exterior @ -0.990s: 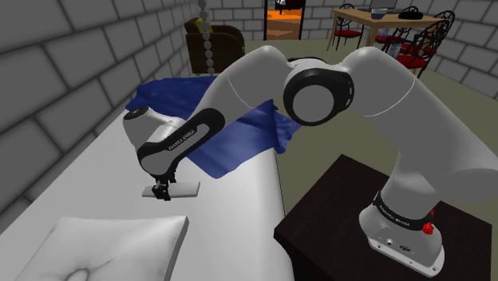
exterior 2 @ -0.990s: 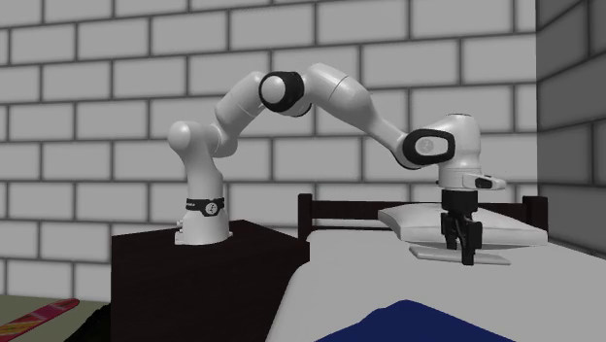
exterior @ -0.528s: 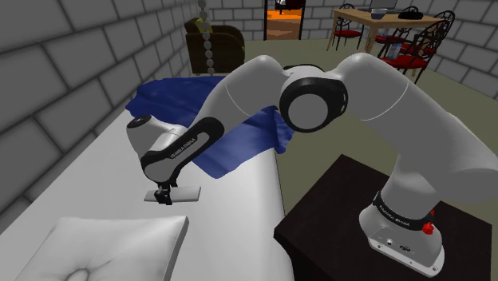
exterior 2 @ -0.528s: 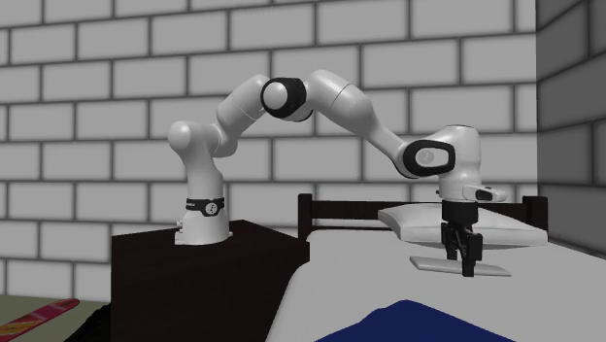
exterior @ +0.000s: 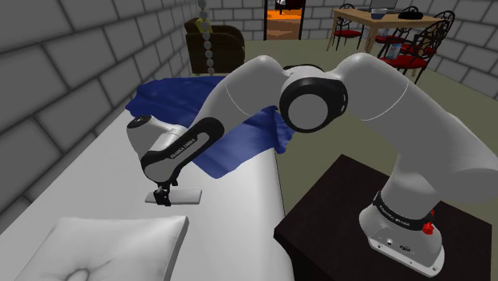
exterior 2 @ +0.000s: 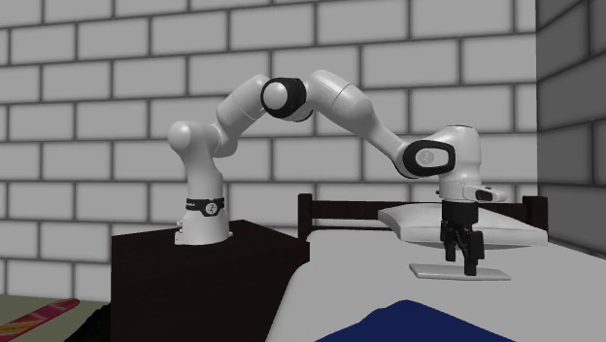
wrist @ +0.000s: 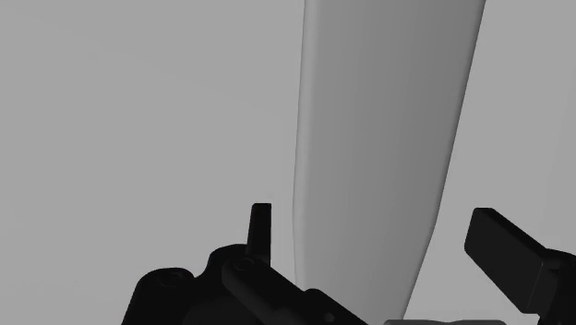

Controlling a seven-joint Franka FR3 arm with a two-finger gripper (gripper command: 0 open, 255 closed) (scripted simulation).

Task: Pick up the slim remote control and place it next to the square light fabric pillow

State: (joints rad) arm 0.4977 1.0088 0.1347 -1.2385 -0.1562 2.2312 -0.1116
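Observation:
The slim remote (exterior: 182,195) is a flat pale grey slab lying on the white bed (exterior: 239,207), a short way from the square light pillow (exterior: 104,247). My gripper (exterior: 164,198) points straight down over one end of it. In the wrist view the remote (wrist: 388,138) runs between my fingers (wrist: 261,222), which stand apart on either side without touching it, so my gripper (wrist: 369,220) is open. From the second exterior view the remote (exterior 2: 458,271) lies flat on the bed under my gripper (exterior 2: 463,262), just in front of the pillow (exterior 2: 427,222).
A crumpled blue blanket (exterior: 231,120) covers the far part of the bed. The dark stand (exterior: 351,215) sits beside the bed's edge. A brick wall (exterior: 48,88) runs along the bed's other side. A dark headboard (exterior 2: 340,209) stands behind the pillow.
My gripper came down with the remote until it lay on the bed. The fingers have since spread and let go of it.

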